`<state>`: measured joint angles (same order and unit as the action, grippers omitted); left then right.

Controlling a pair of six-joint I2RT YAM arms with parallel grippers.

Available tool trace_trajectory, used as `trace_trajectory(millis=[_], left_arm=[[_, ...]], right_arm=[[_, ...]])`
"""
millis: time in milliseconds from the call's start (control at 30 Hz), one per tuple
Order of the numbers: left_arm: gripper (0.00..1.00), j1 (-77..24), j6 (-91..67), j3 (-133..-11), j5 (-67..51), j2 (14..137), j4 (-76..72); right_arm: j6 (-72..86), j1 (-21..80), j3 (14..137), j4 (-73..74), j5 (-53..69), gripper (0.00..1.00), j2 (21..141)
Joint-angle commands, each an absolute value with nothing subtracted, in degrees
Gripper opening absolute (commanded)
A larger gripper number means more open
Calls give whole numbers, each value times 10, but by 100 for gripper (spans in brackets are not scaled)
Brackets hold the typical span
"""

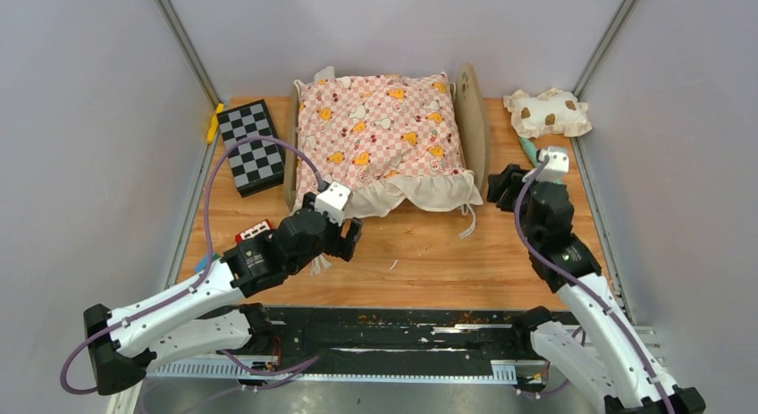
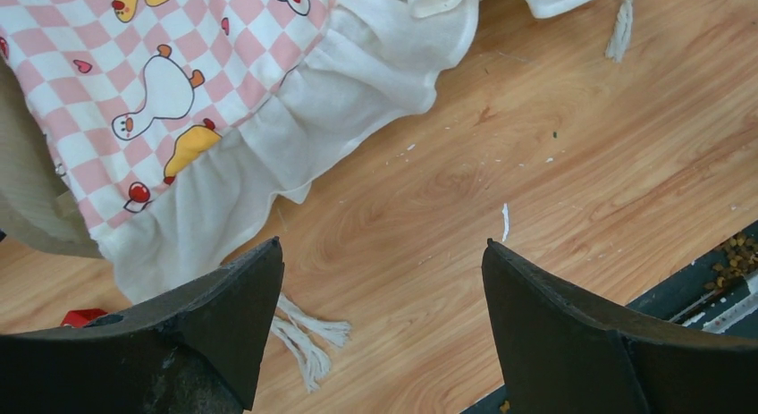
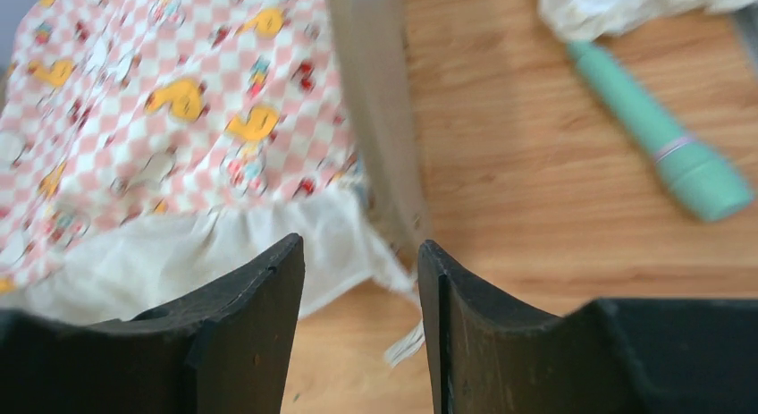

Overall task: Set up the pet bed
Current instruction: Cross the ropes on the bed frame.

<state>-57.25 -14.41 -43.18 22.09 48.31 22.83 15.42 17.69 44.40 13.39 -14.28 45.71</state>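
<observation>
Wooden table holds pet bed under cushion.

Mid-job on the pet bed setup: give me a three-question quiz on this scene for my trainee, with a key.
1. True or false: the spotted pillow lies on the pink cushion.
2. In the top view, where does the checkered box sit relative to the pet bed? A left; B right; C on top.
3. What does the left gripper hold?
Key: 1 false, it lies on the table; 2 A; 3 nothing, jaws open.
</observation>
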Motion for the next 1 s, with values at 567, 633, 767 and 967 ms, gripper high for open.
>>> trace_trajectory(millis=[567,633,767,967], left_arm=[[89,-574,-184,-466,252,454,308],[89,-574,-185,-463,252,454,309],[89,-574,-184,-461,247,455,307],[89,-573,-183,-457,242,457,302]], right_arm=[[313,390,312,-16,-334,55,675],[301,385,319,-41,-332,53,701],[285,376,323,-79,-341,50,736],[263,370,314,-128,-366,49,769]])
